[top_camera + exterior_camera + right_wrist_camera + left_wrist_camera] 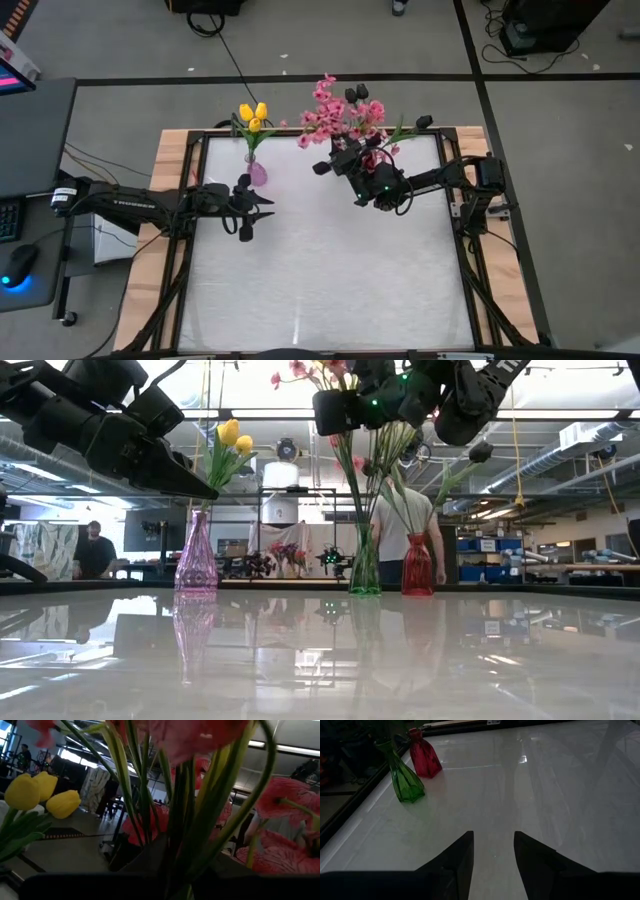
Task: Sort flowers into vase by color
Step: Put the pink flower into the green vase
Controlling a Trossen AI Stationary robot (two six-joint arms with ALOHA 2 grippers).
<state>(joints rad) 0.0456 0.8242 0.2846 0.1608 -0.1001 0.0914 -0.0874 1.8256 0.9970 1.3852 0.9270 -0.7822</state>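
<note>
Green stems (175,820) crowd the right hand (352,160), already standing in the vases, its jaws part open; left hand (262,207) waits apart.

The table (320,290) shows a pale, glossy white top inside a dark frame, with bare wood along its side edges. Three vases stand on it, all toward twelve o'clock — a pink-purple vase (196,555) at about eleven, then a green vase (365,568) and a red vase (417,567) just beside each other, nearer one o'clock.
</note>
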